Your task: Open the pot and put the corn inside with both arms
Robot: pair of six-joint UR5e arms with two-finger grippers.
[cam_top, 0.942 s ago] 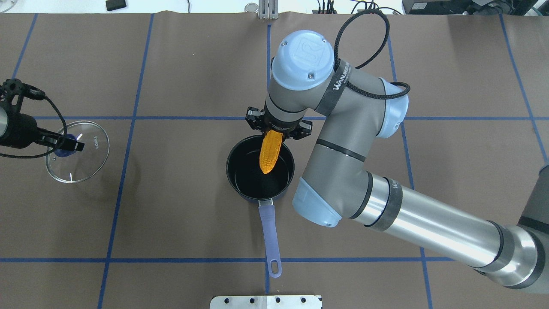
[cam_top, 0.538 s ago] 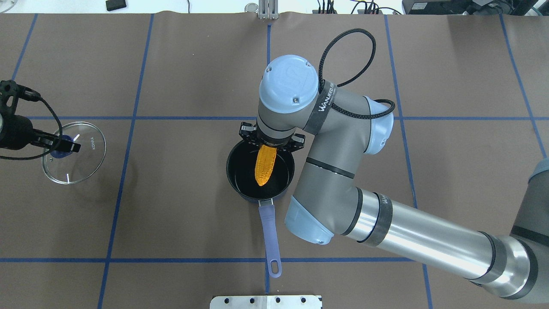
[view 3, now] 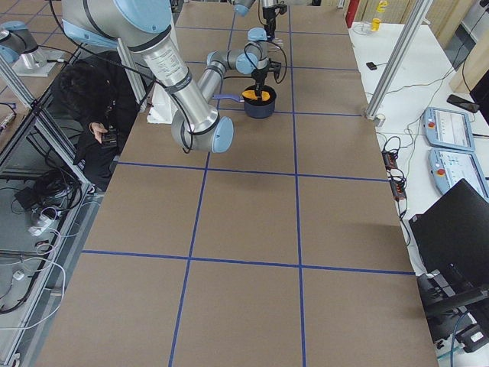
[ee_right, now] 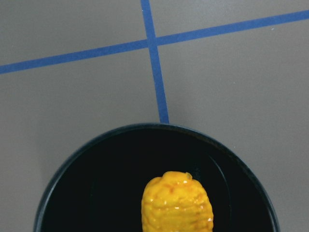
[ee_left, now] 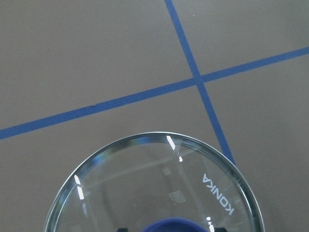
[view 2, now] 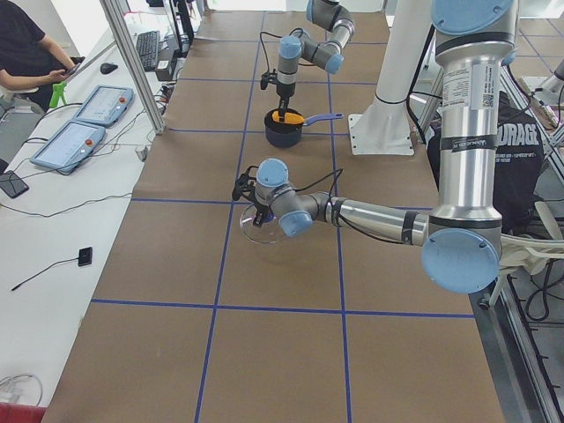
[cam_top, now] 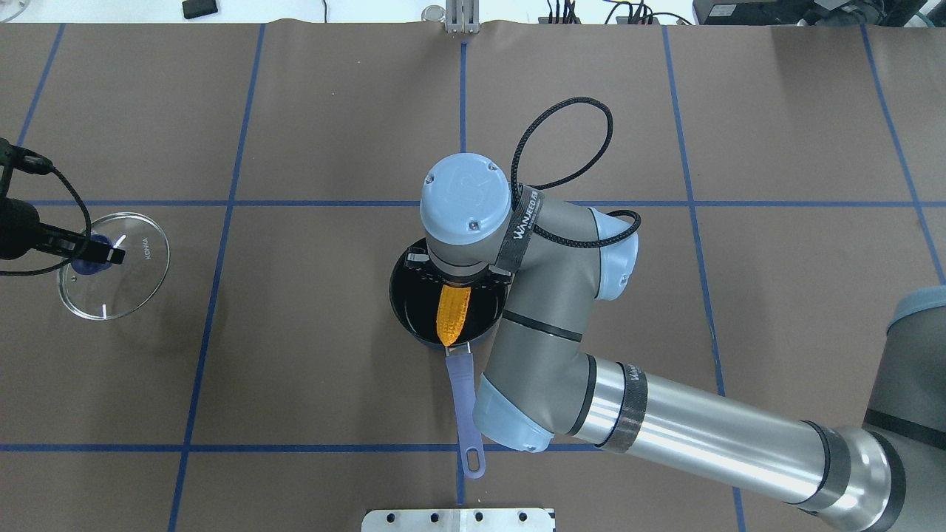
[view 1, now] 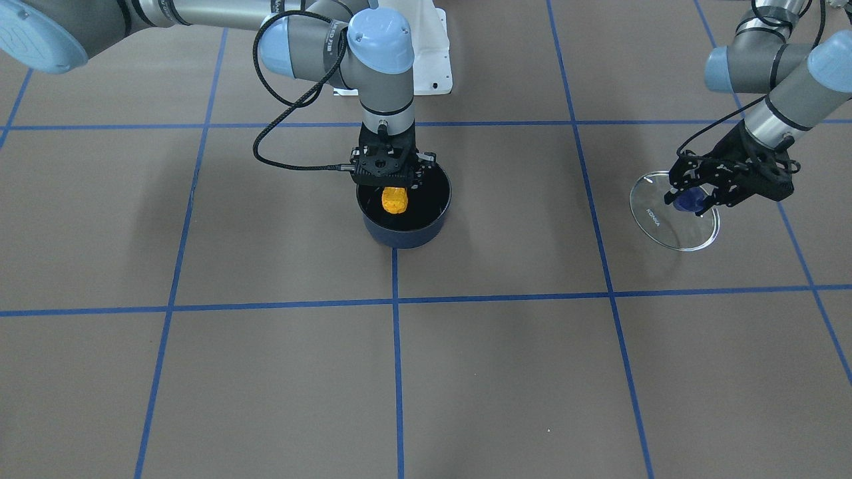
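Observation:
My right gripper [view 1: 393, 179] is shut on the yellow-orange corn [cam_top: 453, 314] and holds it tilted inside the open dark blue pot [cam_top: 403, 310], tip toward the purple handle [cam_top: 464, 403]. In the overhead view the wrist hides most of this gripper. The right wrist view shows the corn's end [ee_right: 177, 203] over the pot's black inside [ee_right: 96, 193]. My left gripper [cam_top: 92, 251] is shut on the blue knob [view 1: 689, 199] of the glass lid [cam_top: 126, 284], far to the pot's left. The lid [ee_left: 145, 183] fills the bottom of the left wrist view.
Blue tape lines [cam_top: 222, 203] cross the brown table cover. The right arm's forearm [cam_top: 702, 436] lies over the table's near right part. A metal plate [cam_top: 458, 519] sits at the near edge. Operators [view 2: 26, 62] and control tablets [view 2: 84, 123] are beside the table.
My right arm has come toward the near side and lowered, bringing the corn down into the pot. My left gripper has carried the lid a little further left.

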